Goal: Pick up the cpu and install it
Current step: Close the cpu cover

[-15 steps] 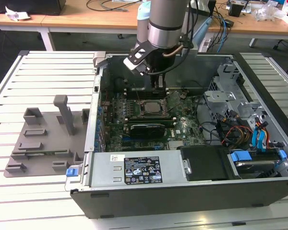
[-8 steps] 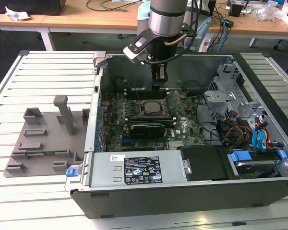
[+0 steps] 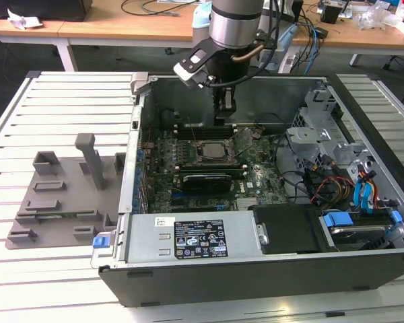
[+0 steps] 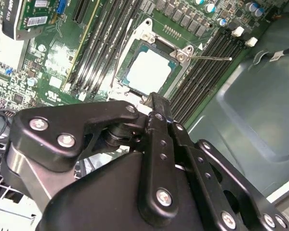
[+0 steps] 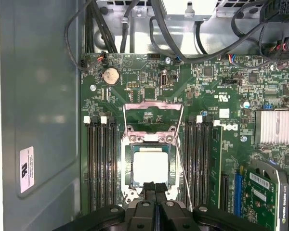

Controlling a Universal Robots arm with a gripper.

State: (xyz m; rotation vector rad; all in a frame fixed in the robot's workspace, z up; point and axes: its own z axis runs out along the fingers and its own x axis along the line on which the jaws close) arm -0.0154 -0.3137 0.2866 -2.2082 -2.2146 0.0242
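The cpu (image 5: 150, 166) is a flat square chip with a silvery top, lying flat inside the motherboard socket (image 5: 129, 163) in both wrist views (image 4: 149, 71). The socket's metal load plate (image 5: 153, 113) stands flipped open and its thin wire lever (image 5: 183, 166) is swung out beside it. My gripper (image 5: 154, 185) hangs just above the socket's edge, its black fingers (image 4: 156, 103) pressed together with nothing between them. In the exterior view the gripper (image 3: 223, 116) sits inside the open computer case, a little behind the cpu (image 3: 212, 149).
The open case (image 3: 256, 269) lies on a slatted white table. Memory slots (image 5: 102, 163) flank the socket, with a graphics card (image 3: 205, 182) in front and a drive cage (image 3: 323, 134) with cables to the exterior view's right. A grey fixture tray (image 3: 60, 192) sits left of the case.
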